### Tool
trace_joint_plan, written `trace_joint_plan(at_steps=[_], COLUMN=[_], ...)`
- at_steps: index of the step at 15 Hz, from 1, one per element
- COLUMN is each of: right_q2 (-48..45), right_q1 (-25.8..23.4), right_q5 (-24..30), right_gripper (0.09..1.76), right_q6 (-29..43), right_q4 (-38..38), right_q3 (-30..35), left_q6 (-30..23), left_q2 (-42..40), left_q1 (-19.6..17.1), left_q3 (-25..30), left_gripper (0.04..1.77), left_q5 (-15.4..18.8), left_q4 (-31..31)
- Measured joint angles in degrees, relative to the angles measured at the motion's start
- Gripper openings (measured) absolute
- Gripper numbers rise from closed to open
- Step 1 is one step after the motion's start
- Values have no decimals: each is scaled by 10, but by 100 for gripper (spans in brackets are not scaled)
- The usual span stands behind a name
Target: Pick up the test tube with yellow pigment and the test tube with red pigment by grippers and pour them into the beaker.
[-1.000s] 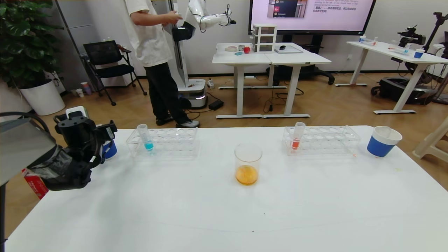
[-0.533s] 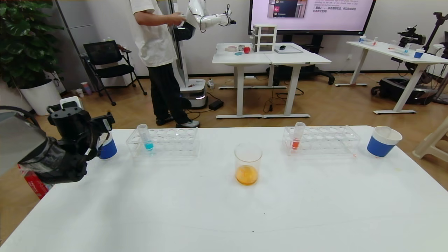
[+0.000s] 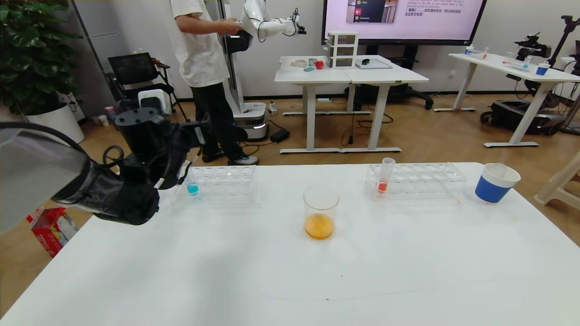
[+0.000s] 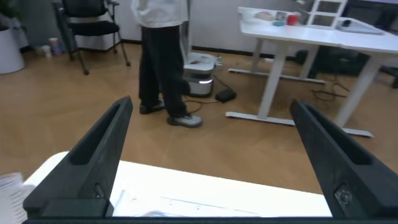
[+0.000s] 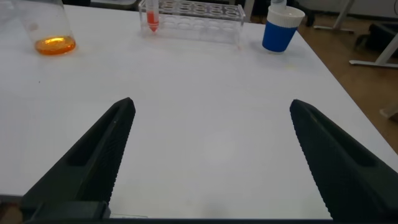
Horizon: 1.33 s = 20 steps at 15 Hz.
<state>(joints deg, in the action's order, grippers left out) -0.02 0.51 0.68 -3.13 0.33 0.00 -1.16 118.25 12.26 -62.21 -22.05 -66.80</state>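
The beaker (image 3: 321, 212) stands mid-table with orange-yellow liquid in its bottom; it also shows in the right wrist view (image 5: 53, 34). No tube with yellow pigment shows. A tube with red-orange liquid (image 3: 384, 177) stands in the right rack (image 3: 421, 181), seen also in the right wrist view (image 5: 151, 17). My left gripper (image 3: 203, 131) is open and empty, raised above the left rack's near-left end; its wrist view (image 4: 211, 106) looks over the table's far edge. My right gripper (image 5: 211, 102) is open and empty over bare table, outside the head view.
The left rack (image 3: 222, 181) holds a blue-liquid tube (image 3: 192, 186). A blue-and-white paper cup (image 3: 495, 182) stands at the far right, also in the right wrist view (image 5: 281, 30). A person (image 3: 204, 54) stands beyond the table by another robot.
My left arm has risen and swung right, from the blue cup at the table's left edge to the left rack, now hiding that cup. Nothing on the table moved.
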Motion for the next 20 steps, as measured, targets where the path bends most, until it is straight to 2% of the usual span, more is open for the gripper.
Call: trace_joint_plan(at_steps=[2, 5, 10, 13, 17, 18, 20], right_q2=[0, 0, 0, 0, 0, 0, 0], right_q1=[0, 0, 0, 0, -4, -4, -5], right_q5=[0, 0, 0, 0, 0, 0, 0], right_gripper=[174, 174, 174, 174, 174, 174, 174], right_q6=[0, 0, 0, 0, 0, 1, 2], right_q4=[0, 0, 0, 0, 0, 0, 0], right_q3=[0, 0, 0, 0, 0, 0, 0], left_q6=[15, 60, 76, 83, 84, 83, 82], left_q2=[-30, -90, -250, -360, -511, -553, -647], left_q1=[40, 61, 82, 86, 81, 80, 76], left_q3=[5, 23, 133, 216, 317, 328, 328], left_gripper=[175, 175, 175, 175, 175, 175, 175], left_q5=[0, -1, 3, 5, 0, -1, -1], left_q4=[6, 10, 17, 54, 168, 215, 362])
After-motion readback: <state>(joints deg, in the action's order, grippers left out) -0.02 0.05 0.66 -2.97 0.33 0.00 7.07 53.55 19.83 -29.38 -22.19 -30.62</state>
